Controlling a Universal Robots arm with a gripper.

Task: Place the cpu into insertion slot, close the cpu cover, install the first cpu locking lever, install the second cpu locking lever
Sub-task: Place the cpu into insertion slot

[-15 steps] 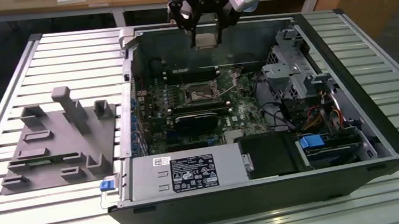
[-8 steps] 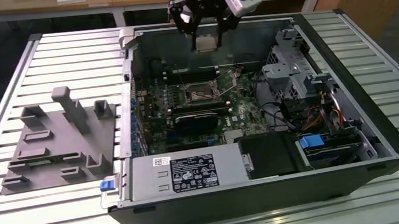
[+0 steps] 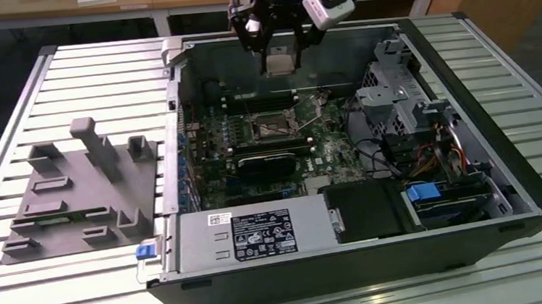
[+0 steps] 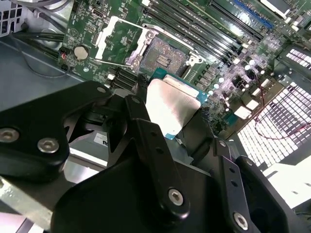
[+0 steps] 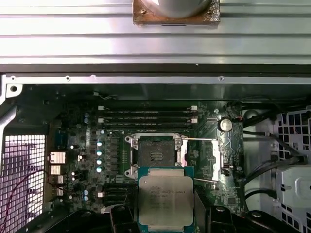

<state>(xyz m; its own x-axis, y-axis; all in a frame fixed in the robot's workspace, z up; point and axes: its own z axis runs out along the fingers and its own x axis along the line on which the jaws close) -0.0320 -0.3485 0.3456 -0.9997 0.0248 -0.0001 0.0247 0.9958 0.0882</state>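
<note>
- Gripping the cpu [image 3: 281, 65] by two opposite edges, the claw [image 3: 280, 52] hung over the far side of the open computer case [image 3: 358, 272], its fingers closed only as far as the chip's width.
- In both wrist views the cpu showed metal top up, held level above the motherboard [image 5: 97, 145] and clear of it.
- Just beyond the chip sat the insertion slot [image 5: 155, 155], its dark centre uncovered.
- Beside the slot, the cpu cover [image 5: 203, 156] lay swung open, a silver frame with green board showing through its window.
- A coin battery [image 5: 224, 124] sat near the cover's outer edge.
- Long black memory slots [image 5: 146, 116] ran along the slot's other side.
- In the exterior view a black card with a fan [image 3: 272, 163] lay on the nearer side of the slot, with a grey power supply [image 3: 248, 233] in front of it at the near wall.
- A drive cage [image 3: 403, 102] and loose cables [image 3: 445, 156] crowded the exterior view's right.
- Outside the case, at the exterior view's left, a grey moulded fixture [image 3: 80, 192] stood on the slatted desk [image 3: 79, 298].
</note>
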